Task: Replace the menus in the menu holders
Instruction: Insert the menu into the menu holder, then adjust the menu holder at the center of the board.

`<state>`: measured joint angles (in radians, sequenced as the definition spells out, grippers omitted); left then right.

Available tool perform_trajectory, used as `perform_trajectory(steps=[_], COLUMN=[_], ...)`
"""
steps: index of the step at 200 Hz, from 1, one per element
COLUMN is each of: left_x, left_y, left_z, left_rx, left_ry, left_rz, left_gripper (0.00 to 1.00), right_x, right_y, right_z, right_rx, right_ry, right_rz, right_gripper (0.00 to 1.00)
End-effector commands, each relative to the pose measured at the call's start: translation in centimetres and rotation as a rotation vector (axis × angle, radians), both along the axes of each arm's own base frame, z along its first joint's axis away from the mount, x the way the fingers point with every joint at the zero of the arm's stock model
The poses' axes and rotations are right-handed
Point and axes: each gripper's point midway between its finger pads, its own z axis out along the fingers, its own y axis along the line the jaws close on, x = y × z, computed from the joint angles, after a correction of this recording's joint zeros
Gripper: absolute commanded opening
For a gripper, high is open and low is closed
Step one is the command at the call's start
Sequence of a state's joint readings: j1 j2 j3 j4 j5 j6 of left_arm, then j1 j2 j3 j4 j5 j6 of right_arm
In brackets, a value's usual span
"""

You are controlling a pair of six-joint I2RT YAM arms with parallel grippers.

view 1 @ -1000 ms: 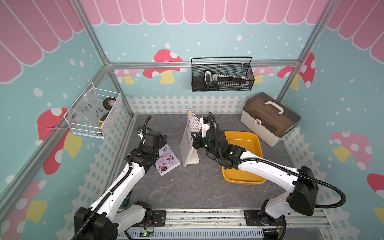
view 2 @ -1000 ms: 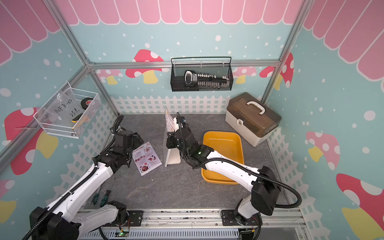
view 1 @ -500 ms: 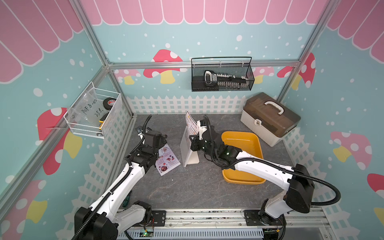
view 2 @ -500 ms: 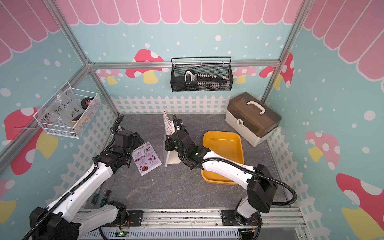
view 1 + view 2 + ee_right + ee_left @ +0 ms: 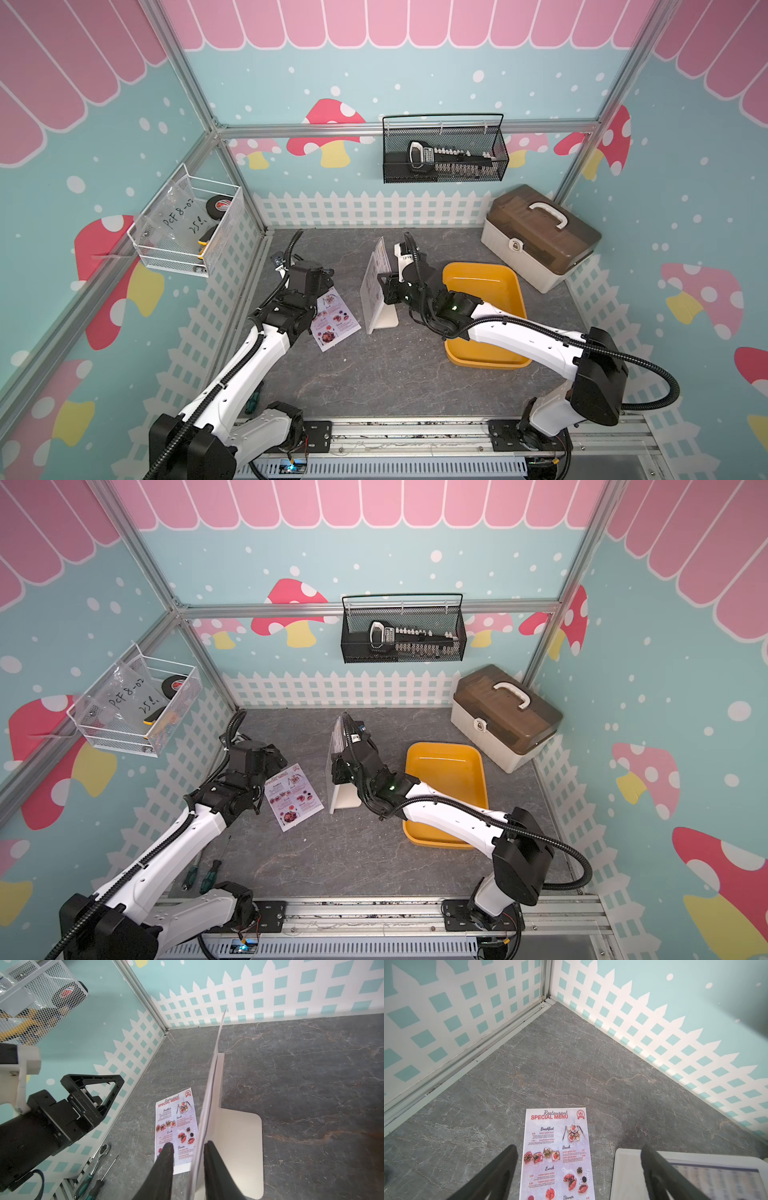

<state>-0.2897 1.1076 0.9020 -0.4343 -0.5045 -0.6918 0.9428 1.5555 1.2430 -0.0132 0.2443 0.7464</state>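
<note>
The white menu holder (image 5: 384, 318) stands upright mid-table. A white text menu (image 5: 379, 258) sits in its slot, and its top sticks out above the holder. My right gripper (image 5: 188, 1144) is open at the holder's upper edge. Its fingers straddle the sheet (image 5: 209, 1084), which lies close to one finger with a gap to the other. The red-headed "Special Menu" menu (image 5: 334, 322) lies flat on the table left of the holder. My left gripper (image 5: 579, 1148) hangs open over this menu (image 5: 557, 1153) with nothing in it. The holder's corner (image 5: 623, 1167) shows beside it.
A yellow tray (image 5: 513, 286) lies right of the holder under my right arm. A lidded toolbox (image 5: 540, 237) stands at the back right. Wire baskets hang on the back wall (image 5: 444, 153) and left wall (image 5: 187, 224). Screwdrivers (image 5: 210, 875) lie at the front left.
My right gripper moved down with the text menu, which sank further into the holder. Its jaws have parted off the sheet. The left arm stayed still.
</note>
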Motion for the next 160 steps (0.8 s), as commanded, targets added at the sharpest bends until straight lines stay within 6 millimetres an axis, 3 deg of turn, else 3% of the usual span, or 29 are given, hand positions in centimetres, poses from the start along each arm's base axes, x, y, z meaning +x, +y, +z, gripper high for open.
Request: perform_trajectory(steps=[1, 64, 95, 118, 160], left_x=[0.6, 1.1, 1.3, 1.3, 2.0], left_y=[0.3, -1.0, -1.8, -1.5, -1.3], left_z=[1.3, 0.5, -0.1, 0.0, 1.0], left_rx=[-0.006, 0.001, 0.018, 0.023, 0.028], left_ry=[-0.039, -0.001, 0.047, 0.049, 0.057], left_rz=[0.017, -0.051, -0.102, -0.087, -0.084], left_gripper=[0.93, 0.93, 0.94, 0.95, 0.96], right_x=[-0.1, -0.1, -1.7, -3.3, -6.0], right_y=[-0.4, -0.6, -0.9, -1.2, -1.0], right_z=[-0.1, 1.5, 2.6, 0.8, -4.1], right_rx=[-0.030, -0.090, -0.201, -0.264, -0.193], right_ry=[-0.002, -0.054, -0.076, 0.007, 0.135], right_rz=[-0.012, 0.015, 0.138, 0.209, 0.262], right_gripper=[0.31, 0.34, 0.53, 0.68, 0.79])
